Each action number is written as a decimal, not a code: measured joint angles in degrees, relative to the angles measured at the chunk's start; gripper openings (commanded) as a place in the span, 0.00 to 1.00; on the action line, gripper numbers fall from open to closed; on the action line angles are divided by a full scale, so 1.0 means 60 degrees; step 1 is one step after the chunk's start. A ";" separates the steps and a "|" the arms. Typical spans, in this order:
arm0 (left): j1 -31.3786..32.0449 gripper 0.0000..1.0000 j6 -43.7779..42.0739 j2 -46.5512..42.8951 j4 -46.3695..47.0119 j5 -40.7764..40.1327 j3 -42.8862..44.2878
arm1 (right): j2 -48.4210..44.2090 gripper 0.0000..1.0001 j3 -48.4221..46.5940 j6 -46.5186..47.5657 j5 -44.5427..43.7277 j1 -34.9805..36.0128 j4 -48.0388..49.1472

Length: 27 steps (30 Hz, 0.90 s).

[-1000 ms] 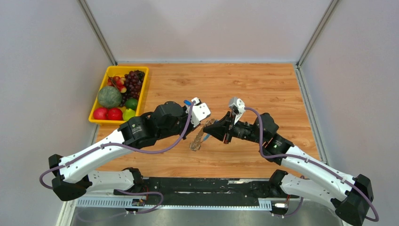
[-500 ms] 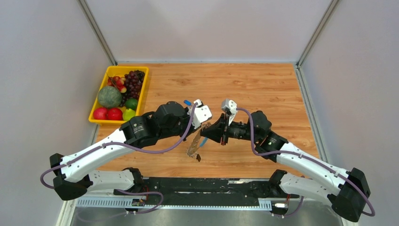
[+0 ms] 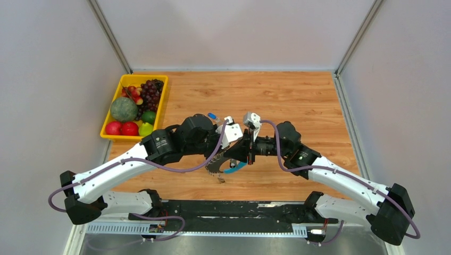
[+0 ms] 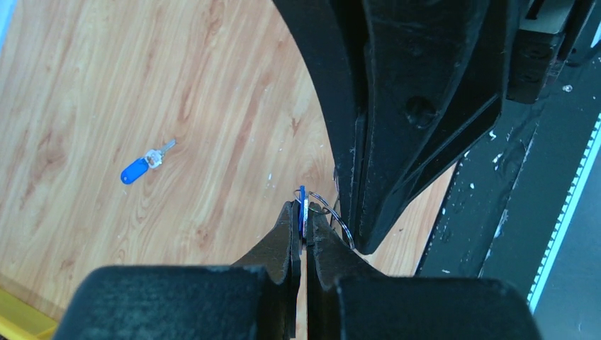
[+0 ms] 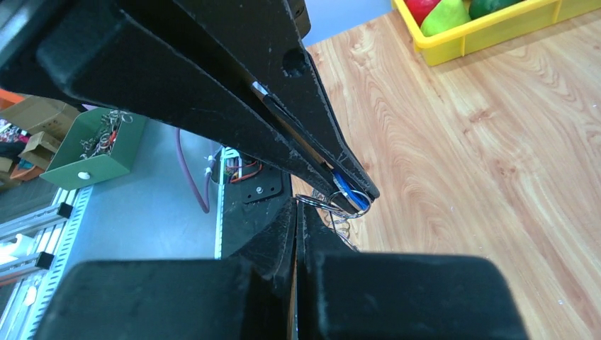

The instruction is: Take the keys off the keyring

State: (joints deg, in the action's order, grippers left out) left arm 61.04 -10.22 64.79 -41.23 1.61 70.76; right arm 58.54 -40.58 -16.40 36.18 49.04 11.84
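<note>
My left gripper [image 4: 305, 223] is shut on the keyring's flat blue segment [image 4: 302, 202], seen edge-on between the tips. Thin silver rings [image 4: 332, 212] of the keyring stick out beside it. My right gripper [image 5: 296, 207] is shut, its tips on a silver ring [image 5: 333, 205] of the same keyring. The left fingers [image 5: 298, 134] hold the blue segment [image 5: 349, 190] just above it. In the top view both grippers meet at the table's near middle, with the blue segment [image 3: 234, 169] below them. One loose key [image 4: 145, 164] with a blue head lies on the wood. Other keys show below the grippers in the top view.
A yellow tray [image 3: 160, 103] of fruit stands at the back left and also shows in the right wrist view [image 5: 489, 35]. The black base rail [image 3: 223, 210] runs along the near edge. A green box [image 5: 96, 145] sits off the table.
My right gripper has moved left and closed in on the left gripper's tips. The left gripper has dropped a little toward the near edge, still holding the keyring.
</note>
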 measured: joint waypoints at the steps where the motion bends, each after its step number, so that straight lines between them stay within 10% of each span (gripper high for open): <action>1: 0.0000 0.00 -0.0018 0.0018 -0.0044 0.0047 0.0000 | 0.0040 0.00 -0.0011 0.0000 0.0044 0.0000 -0.0047; 8: -0.0004 0.00 -0.0040 0.0033 -0.0080 -0.0138 0.0000 | 0.0084 0.00 -0.0047 0.0000 0.0157 -0.0102 -0.0397; 16: -0.0004 0.00 0.0127 0.0036 0.0025 -0.1326 0.0215 | -0.0404 0.29 0.0076 0.0193 -0.0080 -0.0208 -0.0831; 27: -0.0004 0.00 0.0463 0.0648 -0.0739 -0.1712 0.1144 | -0.1734 0.38 0.0601 0.1166 -0.0991 -0.0208 -0.1173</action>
State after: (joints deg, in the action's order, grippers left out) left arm 61.01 -7.44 68.69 -45.67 -8.67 77.62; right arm 48.14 -36.97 -9.41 30.24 47.79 4.80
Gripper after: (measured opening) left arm 0.019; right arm 0.349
